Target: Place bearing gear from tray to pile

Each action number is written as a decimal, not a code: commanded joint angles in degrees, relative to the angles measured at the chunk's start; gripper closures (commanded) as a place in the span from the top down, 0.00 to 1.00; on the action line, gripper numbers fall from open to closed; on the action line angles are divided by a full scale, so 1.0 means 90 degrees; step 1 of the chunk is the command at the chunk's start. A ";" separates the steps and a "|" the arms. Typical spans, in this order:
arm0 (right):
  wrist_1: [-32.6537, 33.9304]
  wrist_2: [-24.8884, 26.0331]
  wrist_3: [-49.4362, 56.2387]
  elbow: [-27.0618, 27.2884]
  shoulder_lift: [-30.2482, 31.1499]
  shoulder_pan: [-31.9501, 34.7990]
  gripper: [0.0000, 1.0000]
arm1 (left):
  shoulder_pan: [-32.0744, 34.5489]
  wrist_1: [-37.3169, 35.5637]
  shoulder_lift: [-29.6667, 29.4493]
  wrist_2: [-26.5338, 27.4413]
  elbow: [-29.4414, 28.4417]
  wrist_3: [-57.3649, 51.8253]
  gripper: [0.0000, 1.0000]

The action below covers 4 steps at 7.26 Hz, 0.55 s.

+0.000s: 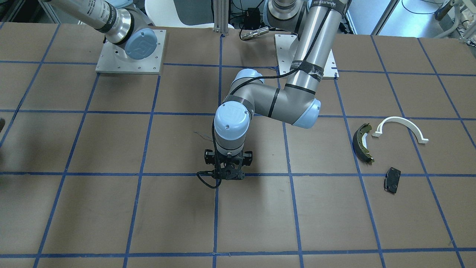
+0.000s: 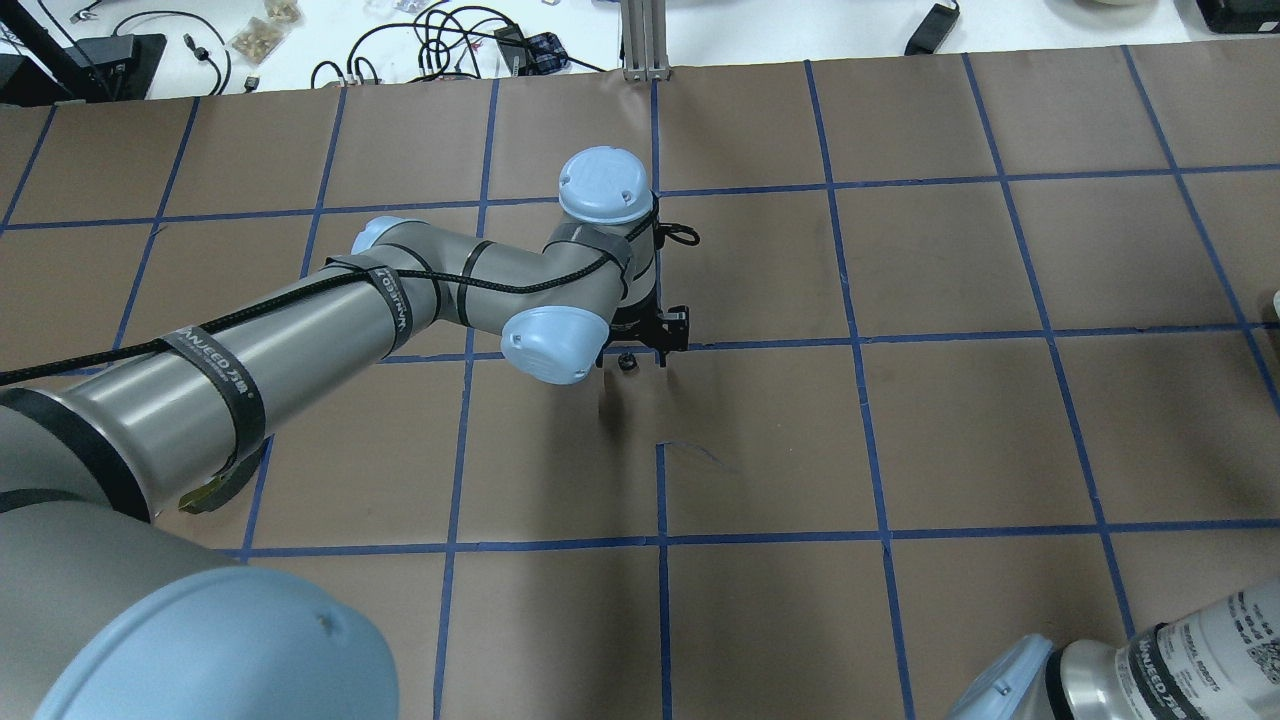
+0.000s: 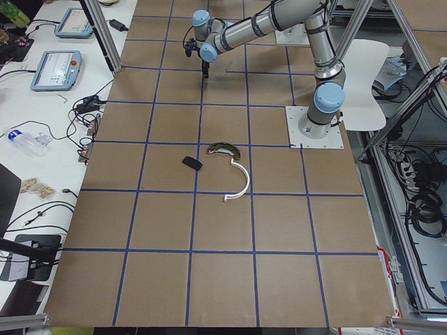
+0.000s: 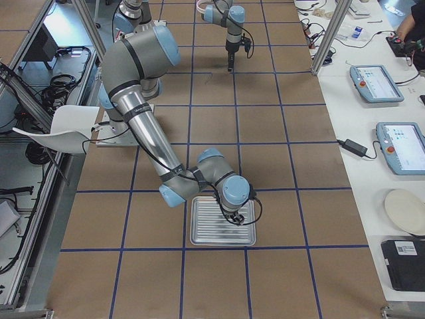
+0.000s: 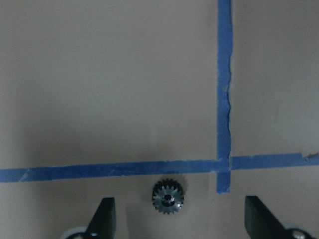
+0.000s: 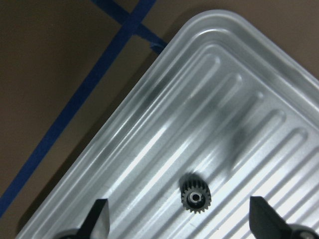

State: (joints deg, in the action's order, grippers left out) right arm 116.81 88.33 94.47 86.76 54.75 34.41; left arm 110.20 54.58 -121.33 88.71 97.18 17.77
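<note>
A small dark bearing gear (image 6: 196,195) lies on the ribbed metal tray (image 6: 224,99). My right gripper (image 6: 178,200) hangs open just above it, jaws on either side; it shows over the tray (image 4: 199,232) in the exterior right view. A second small gear (image 5: 168,197) lies on the brown table beside a blue tape crossing. My left gripper (image 5: 177,209) is open above it, also seen in the overhead view (image 2: 640,345). The pile lies apart: an olive-and-black brake shoe (image 1: 362,143), a white arch (image 1: 401,128) and a flat black pad (image 1: 392,179).
The table is brown paper with a blue tape grid (image 1: 219,208). Both arm base plates (image 1: 130,52) stand at the robot's edge. Tablets and cables lie on white side benches (image 3: 56,70) beyond the table.
</note>
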 commanded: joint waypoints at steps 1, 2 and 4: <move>0.0485 0.0020 0.0001 0.0125 -0.0185 -0.0005 1.00 | -0.0017 -0.0174 0.0004 -0.0003 0.0149 -0.0050 0.47; 0.0594 0.0020 -0.0008 0.0203 -0.0185 -0.0005 0.99 | -0.0017 -0.0234 -0.0005 -0.0013 0.0169 -0.0079 0.42; 0.0664 0.0030 -0.0057 0.0184 -0.0146 -0.0005 0.64 | -0.0076 -0.0235 0.0033 0.0006 0.0091 -0.0565 0.00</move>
State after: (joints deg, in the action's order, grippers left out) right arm 122.33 88.56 94.23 88.44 53.34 34.37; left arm 109.80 52.55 -121.39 88.68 98.18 15.17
